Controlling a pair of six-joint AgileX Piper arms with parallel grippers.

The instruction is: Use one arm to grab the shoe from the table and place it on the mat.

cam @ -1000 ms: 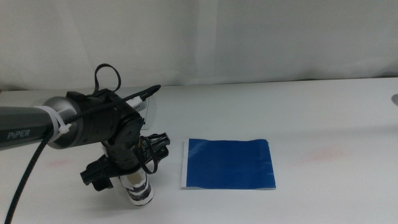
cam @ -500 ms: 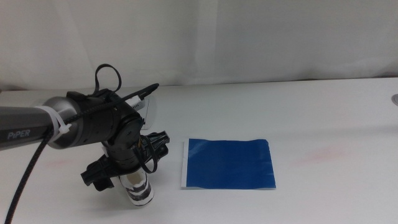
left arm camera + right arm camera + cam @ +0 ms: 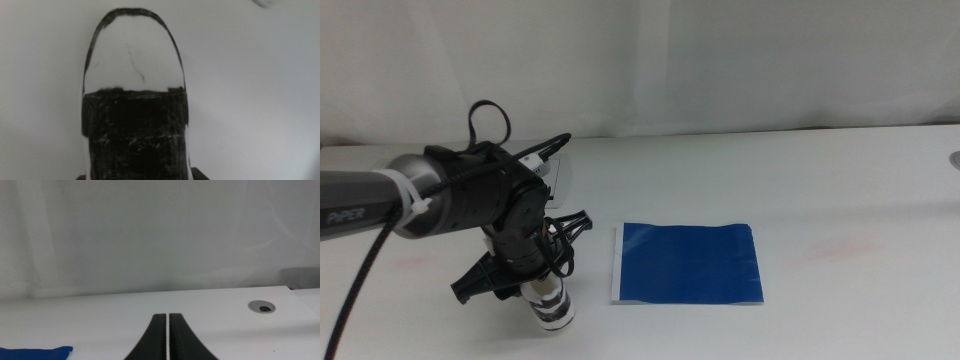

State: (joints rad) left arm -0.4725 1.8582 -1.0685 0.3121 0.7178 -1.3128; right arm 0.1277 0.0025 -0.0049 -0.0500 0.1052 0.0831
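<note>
Shoe (image 3: 545,303) lies near-left on the table (image 3: 840,190), left of the mat (image 3: 687,262); left gripper (image 3: 525,290) sits over it, grip unclear; it may slip if lifted.

white curtain (image 3: 720,60) backdrop, soft folds, even light.

White-black shoe (image 3: 548,305) under arm (image 3: 470,205), left of blue mat (image 3: 688,262)

My gripper (image 3: 167,340) has its two dark jaws pressed together over the white table (image 3: 100,320), a blue corner, probably the mat (image 3: 35,353), beside them and a grey round fitting (image 3: 262,306) farther off.
</note>
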